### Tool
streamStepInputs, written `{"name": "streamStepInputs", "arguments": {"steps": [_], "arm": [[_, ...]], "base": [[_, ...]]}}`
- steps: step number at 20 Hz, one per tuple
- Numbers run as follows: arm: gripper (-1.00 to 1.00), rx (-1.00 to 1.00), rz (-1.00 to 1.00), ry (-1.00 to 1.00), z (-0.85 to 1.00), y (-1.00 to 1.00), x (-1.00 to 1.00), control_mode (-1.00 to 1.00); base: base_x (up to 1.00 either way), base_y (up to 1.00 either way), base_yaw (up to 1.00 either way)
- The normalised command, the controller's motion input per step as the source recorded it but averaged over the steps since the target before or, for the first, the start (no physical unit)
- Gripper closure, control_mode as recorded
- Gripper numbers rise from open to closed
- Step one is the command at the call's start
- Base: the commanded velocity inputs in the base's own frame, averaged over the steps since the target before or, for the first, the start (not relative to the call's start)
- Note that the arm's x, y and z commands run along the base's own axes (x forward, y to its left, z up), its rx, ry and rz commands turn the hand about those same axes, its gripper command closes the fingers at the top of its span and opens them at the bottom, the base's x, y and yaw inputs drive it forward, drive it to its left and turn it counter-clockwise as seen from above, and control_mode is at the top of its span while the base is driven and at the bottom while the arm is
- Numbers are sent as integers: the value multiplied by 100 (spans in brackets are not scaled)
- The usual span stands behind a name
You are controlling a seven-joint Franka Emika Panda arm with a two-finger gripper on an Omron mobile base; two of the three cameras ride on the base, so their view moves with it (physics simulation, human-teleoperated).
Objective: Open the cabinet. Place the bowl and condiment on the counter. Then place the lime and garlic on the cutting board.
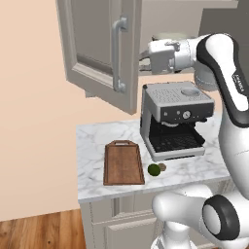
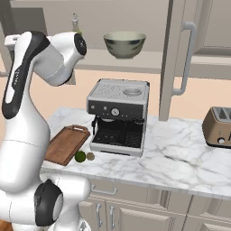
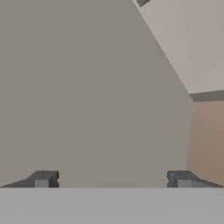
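Hand view first: the pincer [image 3: 113,178] is spread wide, both dark fingertips [image 3: 42,179] far apart with nothing between them, touching nothing, facing a plain grey cabinet surface. Over in the left base view, the white arm reaches up toward the cabinet [image 1: 99,51], whose door hangs swung open, its silver bar handle [image 1: 117,54] plain to see. Right base view now: the bowl [image 2: 124,44] sits on the cabinet shelf, and the condiment [image 2: 76,25] stands on that same shelf to its left, partly hidden behind the arm. Down on the desk [image 2: 180,149], the lime [image 2: 80,156] and garlic [image 2: 90,156] lie touching or nearly so, just beside the cutting board [image 2: 65,144], not on it. A coffee machine [image 2: 118,116] stands mid-desk, a toaster [image 2: 218,127] off at the right edge. There's small lettering on the arm's dark band, too small to read.
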Motion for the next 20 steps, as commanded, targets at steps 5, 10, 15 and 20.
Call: {"name": "streamStepInputs", "arguments": {"steps": [5,10,15,20], "arm": [[-100,0,3,2,0,57,-11,-100],[-100,0,3,2,0,57,-7,-100],[-100,0,4,3,0,48,-1,-100],[-100,-1,3,3,0,44,0,-100]], "base": [[0,0,0],[0,0,0],[0,0,0],[0,0,0]]}}
